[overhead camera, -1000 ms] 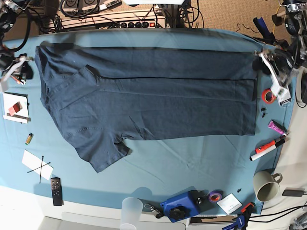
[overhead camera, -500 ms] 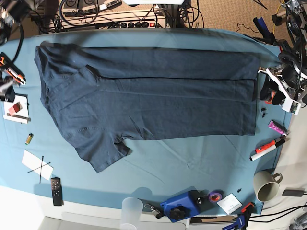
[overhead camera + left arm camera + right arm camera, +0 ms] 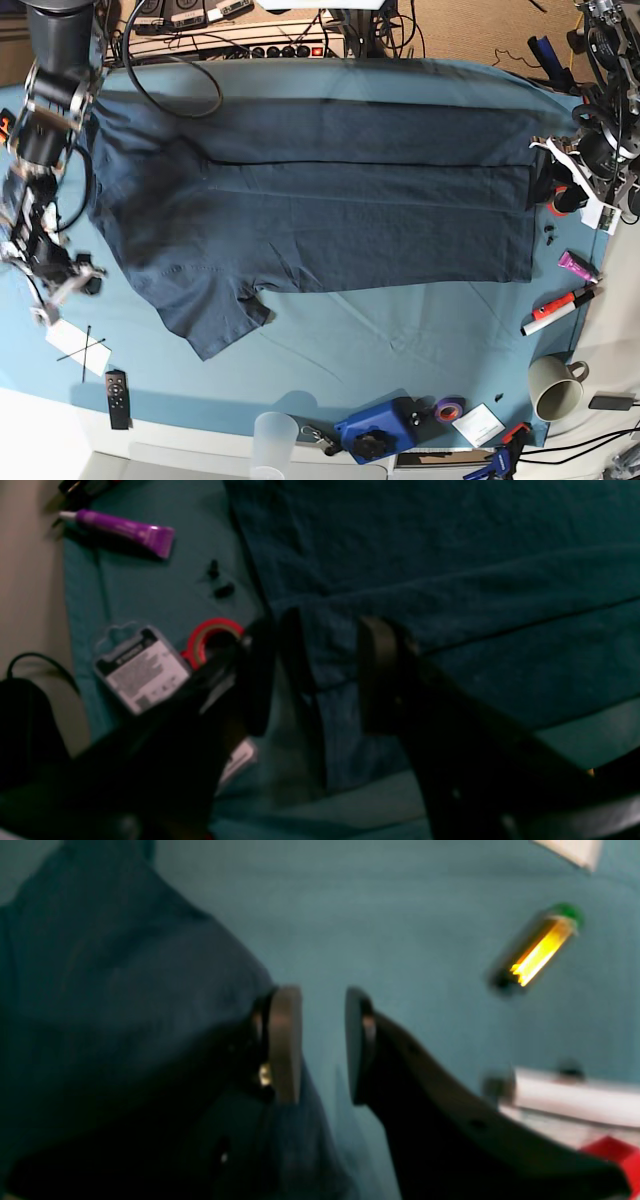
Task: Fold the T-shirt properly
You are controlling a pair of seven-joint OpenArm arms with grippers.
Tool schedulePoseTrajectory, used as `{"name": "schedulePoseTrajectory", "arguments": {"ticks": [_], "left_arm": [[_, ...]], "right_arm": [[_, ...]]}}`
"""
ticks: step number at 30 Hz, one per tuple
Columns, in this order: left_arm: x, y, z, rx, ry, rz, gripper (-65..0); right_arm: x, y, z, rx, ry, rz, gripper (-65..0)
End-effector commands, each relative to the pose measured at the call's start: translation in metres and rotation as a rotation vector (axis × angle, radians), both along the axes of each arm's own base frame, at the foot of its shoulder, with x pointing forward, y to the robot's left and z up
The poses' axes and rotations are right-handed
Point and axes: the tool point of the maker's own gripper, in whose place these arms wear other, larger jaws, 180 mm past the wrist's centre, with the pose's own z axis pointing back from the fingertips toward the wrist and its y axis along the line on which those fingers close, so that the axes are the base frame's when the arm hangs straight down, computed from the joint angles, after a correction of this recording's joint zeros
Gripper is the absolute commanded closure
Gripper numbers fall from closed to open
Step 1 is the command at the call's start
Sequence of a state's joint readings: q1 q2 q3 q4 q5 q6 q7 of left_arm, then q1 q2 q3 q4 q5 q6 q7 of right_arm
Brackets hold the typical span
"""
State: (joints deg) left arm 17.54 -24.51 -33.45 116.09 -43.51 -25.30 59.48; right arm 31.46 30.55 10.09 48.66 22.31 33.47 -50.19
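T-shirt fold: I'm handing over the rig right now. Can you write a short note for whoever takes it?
Left gripper: open, empty, over the T-shirt hem edge, beside the red tape.
Right gripper: open, empty, over the table cloth beside the shirt's collar end.
Done: far long side folded in over the body.
Left: near sleeve and near side unfolded, then the crosswise folds.

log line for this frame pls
T-shirt: one long side folded in | left gripper: open over hem | right gripper: open beside shirt edge | holding: nothing
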Motion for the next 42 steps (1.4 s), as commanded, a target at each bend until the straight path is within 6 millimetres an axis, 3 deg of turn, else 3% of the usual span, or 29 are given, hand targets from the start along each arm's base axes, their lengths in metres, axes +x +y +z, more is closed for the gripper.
{"name": "schedulePoseTrajectory", "arguments": {"ticks": [1, 6, 11, 15, 16, 18, 19, 26, 29, 36, 42], "left_arm": [[0.005, 0.002, 0.012, 0.009, -0.042, -0.008, -27.0], [0.005, 0.002, 0.012, 0.009, -0.042, -0.008, -27.0], [0.005, 0.002, 0.012, 0.008, -0.042, -0.009, -27.0], [0.005, 0.002, 0.011, 0.01, -0.038, -0.009, -27.0], [0.005, 0.002, 0.011, 0.01, -0.037, -0.009, -27.0], [0.005, 0.002, 0.011, 0.01, -0.037, -0.009, -27.0], [0.005, 0.002, 0.011, 0.01, -0.038, -0.009, -27.0], [0.005, 0.002, 0.011, 0.01, -0.038, -0.008, -27.0], [0.005, 0.002, 0.011, 0.009, -0.04, -0.008, -27.0], [0.006, 0.002, 0.012, 0.007, -0.048, -0.008, -27.0], [0.006, 0.002, 0.013, 0.007, -0.049, -0.008, -27.0]], "right_arm": [[0.013, -0.012, 0.02, -0.025, -0.045, -0.014, -15.7], [0.015, 0.01, -0.009, 0.0, 0.042, 0.03, -15.7], [0.002, 0.03, -0.044, -0.018, 0.119, 0.069, -15.7], [-0.008, 0.037, -0.057, -0.008, 0.16, 0.079, -15.4], [-0.012, 0.036, -0.059, -0.01, 0.187, 0.08, -14.0], [-0.021, 0.037, -0.062, -0.009, 0.249, 0.086, -4.7], [-0.024, 0.037, -0.061, -0.013, 0.272, 0.088, 0.0], [-0.018, 0.053, -0.035, 0.01, 0.267, 0.146, 0.0], [-0.025, 0.065, -0.023, 0.038, 0.277, 0.197, 0.0], [-0.06, 0.069, 0.003, 0.008, 0.268, 0.298, 0.0], [-0.105, 0.058, -0.002, -0.136, 0.315, 0.365, 0.0]]}}
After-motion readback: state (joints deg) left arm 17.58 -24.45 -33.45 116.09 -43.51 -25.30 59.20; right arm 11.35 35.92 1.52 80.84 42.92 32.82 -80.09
